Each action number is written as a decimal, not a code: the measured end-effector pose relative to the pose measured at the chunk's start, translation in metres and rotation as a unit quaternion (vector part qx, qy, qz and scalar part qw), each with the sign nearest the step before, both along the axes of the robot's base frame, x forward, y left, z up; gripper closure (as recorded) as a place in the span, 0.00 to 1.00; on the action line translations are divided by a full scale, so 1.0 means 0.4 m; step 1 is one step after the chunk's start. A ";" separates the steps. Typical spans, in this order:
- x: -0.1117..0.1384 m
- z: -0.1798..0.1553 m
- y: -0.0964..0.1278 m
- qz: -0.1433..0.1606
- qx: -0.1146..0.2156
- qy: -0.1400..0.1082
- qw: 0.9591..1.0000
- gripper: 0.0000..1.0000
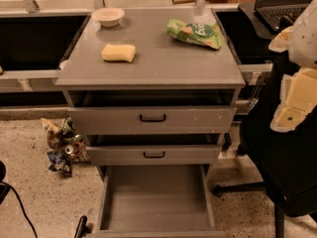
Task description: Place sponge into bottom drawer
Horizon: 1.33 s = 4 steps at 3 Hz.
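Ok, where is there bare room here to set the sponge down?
Bottom drawer: floor bare between all its walls. Cabinet top: free along the front edge and between sponge and green bag; back corners taken by bowl and bag. End effector sits at the right edge, off the cabinet.

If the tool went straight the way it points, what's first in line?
Probably the black chair: the tool hangs at the right edge, pointing down over it, though depth is unclear. The sponge lies left, on the cabinet top.
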<state>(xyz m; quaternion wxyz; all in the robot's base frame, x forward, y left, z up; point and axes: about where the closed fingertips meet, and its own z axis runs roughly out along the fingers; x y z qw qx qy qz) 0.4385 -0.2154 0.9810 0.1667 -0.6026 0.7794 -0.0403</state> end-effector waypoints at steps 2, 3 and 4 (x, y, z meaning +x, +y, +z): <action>0.035 -0.004 0.006 0.010 0.004 -0.009 1.000 0.00; 0.149 -0.037 0.040 0.023 0.026 -0.024 0.999 0.00; 0.281 -0.082 0.105 0.026 0.065 -0.037 0.997 0.00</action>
